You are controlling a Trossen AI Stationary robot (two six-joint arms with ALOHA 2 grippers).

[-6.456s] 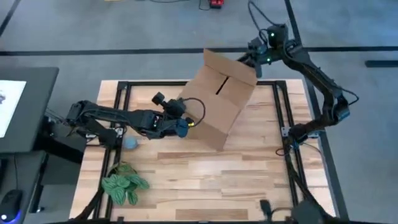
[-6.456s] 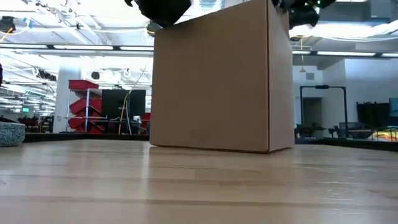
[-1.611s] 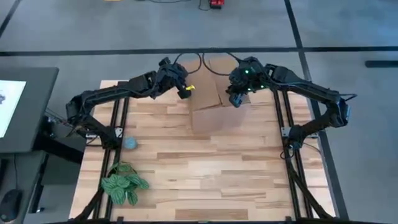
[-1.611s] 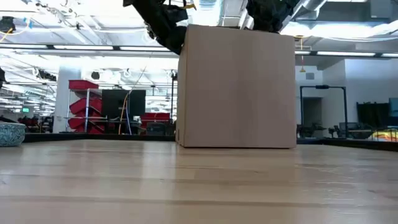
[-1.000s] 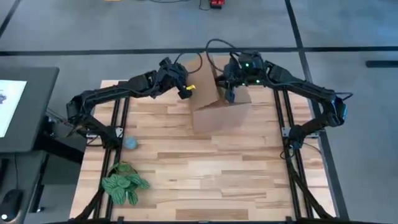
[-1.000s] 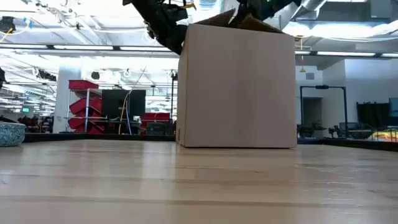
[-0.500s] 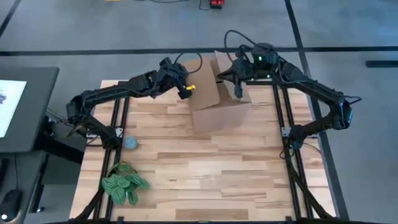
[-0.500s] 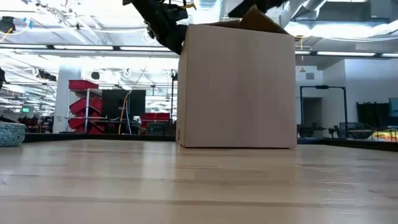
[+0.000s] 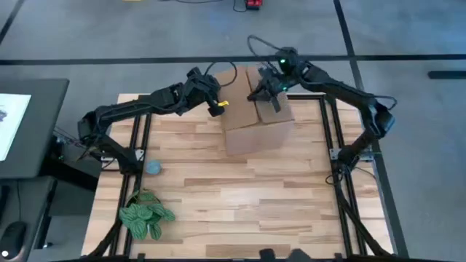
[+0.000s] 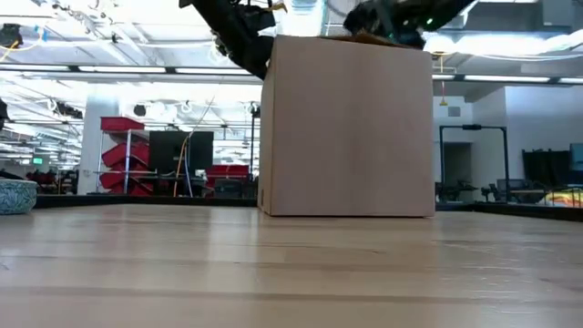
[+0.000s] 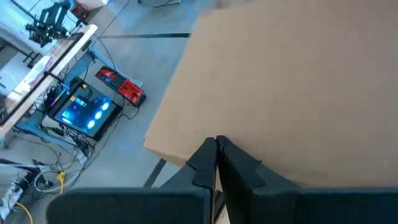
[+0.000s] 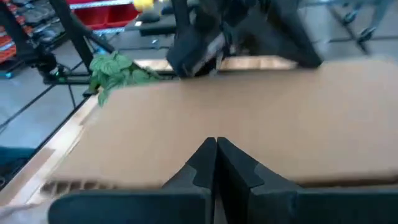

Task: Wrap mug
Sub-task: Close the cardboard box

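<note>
A brown cardboard box [image 9: 255,129] stands upright on the far middle of the wooden table, resting on its bottom [image 10: 346,211]. The mug does not show; the box's walls hide what is inside. My left gripper [image 9: 216,109] is shut at the box's upper left edge. My right gripper [image 9: 271,100] is shut on top of the box, over a flap that lies across the opening. In the low view both grippers sit at the box's top corners, the left one [image 10: 248,41] and the right one [image 10: 392,25]. My left gripper touches the box's left flap [image 11: 261,124] near its free edge with shut fingers, coming level from the table's left. The wrist view looks along the fingers, so whether they press the flap or pinch it cannot be told. My right gripper presses its shut fingers on the top flap [image 12: 236,118], slanting down from the far right. The flap lies about level across the box's top.
A small blue-grey dish [image 9: 152,167] sits near the left edge, and a green leafy plant [image 9: 144,215] lies at the near left corner. Black frame rails [image 9: 331,145] run along both sides of the table. The near half of the wooden top [image 9: 240,211] is bare.
My right gripper has gone from the box's top up and toward the far edge, then come back down onto it. The flap under it stood tilted up half a second ago and now lies folded down level on the box.
</note>
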